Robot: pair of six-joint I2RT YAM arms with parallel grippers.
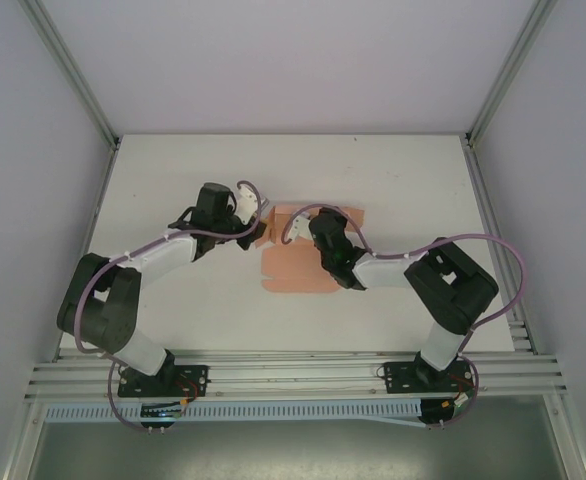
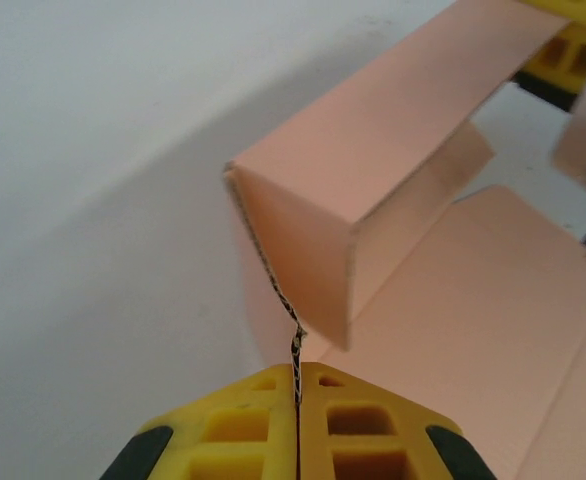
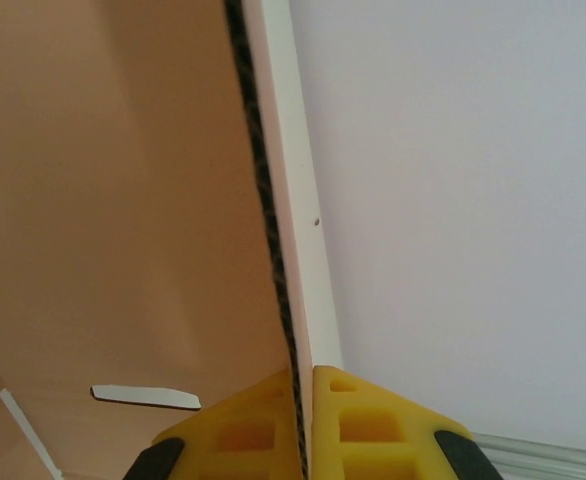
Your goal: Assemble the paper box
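The salmon-pink paper box lies partly unfolded at the middle of the white table, between both arms. My left gripper is at its upper left edge. In the left wrist view the yellow fingers of that gripper are shut on the thin edge of a raised, folded flap, with flat card panels beyond it. My right gripper is over the sheet's upper middle. In the right wrist view this gripper is shut on the edge of an upright card panel.
The white table stretches round the sheet, with grey walls on three sides. An aluminium rail carrying the arm bases runs along the near edge. The right gripper's yellow fingers sit at the flap's far end.
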